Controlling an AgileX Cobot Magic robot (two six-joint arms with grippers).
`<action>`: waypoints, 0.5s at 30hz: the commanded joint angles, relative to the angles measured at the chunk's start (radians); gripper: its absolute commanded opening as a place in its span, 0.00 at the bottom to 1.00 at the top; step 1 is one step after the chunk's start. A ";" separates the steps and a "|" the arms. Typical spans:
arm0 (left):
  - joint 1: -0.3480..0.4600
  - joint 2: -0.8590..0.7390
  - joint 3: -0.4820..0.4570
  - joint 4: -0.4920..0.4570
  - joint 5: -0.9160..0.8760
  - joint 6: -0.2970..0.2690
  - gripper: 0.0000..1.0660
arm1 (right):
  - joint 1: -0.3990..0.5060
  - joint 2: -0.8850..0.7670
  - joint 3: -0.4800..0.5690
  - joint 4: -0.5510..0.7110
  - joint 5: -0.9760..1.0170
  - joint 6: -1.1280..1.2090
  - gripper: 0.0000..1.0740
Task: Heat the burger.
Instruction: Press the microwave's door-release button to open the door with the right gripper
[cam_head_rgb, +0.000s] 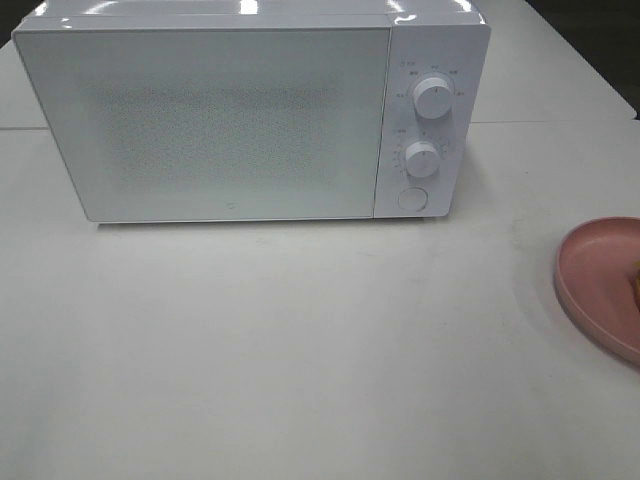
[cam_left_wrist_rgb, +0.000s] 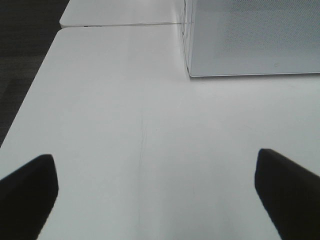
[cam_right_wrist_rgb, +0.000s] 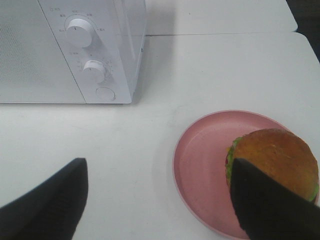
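White matte tabletop (cam_head_rgb: 300, 380) carries a boxy white microwave (cam_head_rgb: 220, 120) with a speckled door and, off its knob side, a round pink plate (cam_right_wrist_rgb: 200, 165) bearing the burger (cam_right_wrist_rgb: 275, 160), glossy golden-brown bun domed over green lettuce, while left gripper (cam_left_wrist_rgb: 155, 157) and right gripper (cam_right_wrist_rgb: 159, 167) hover with jaws apart, empty.

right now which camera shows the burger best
Right wrist view: the burger shows nearly whole on the pink plate. Exterior high catches only a sliver at the frame edge; left wrist shows none of it.
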 joint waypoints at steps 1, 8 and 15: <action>-0.004 -0.028 0.002 -0.001 -0.005 0.000 0.94 | -0.001 0.034 -0.005 -0.007 -0.050 -0.003 0.70; -0.004 -0.028 0.002 -0.001 -0.005 0.000 0.94 | -0.001 0.144 -0.005 -0.007 -0.164 -0.003 0.70; -0.004 -0.028 0.002 -0.001 -0.005 0.000 0.94 | -0.001 0.237 -0.004 -0.007 -0.275 -0.003 0.70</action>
